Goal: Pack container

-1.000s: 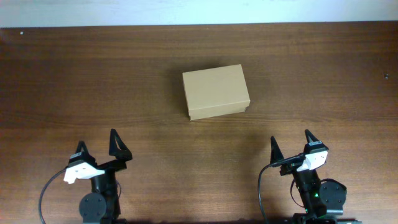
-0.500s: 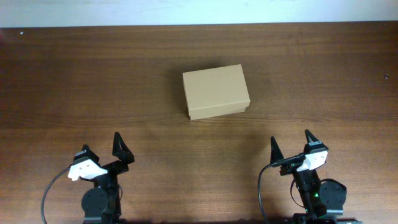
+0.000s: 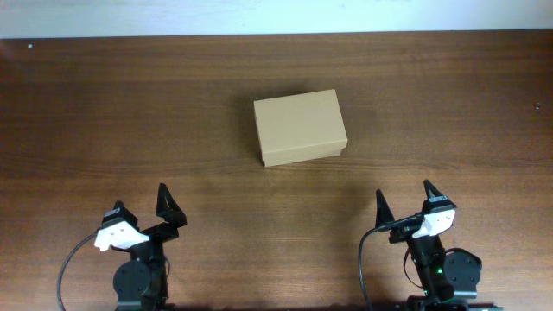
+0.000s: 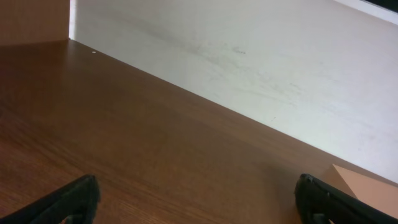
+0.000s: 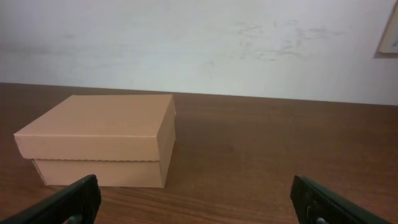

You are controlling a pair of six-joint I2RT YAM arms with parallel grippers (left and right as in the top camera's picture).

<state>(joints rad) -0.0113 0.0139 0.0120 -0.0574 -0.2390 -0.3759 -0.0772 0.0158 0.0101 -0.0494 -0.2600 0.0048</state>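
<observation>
Both arms sit parked at the near edge, left gripper and right gripper spread wide and empty, leaving room to reach the closed box mid-table beyond.

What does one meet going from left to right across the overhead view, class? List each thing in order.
Left gripper → cardboard box, lid closed, farther back on the wooden table → right gripper.
</observation>
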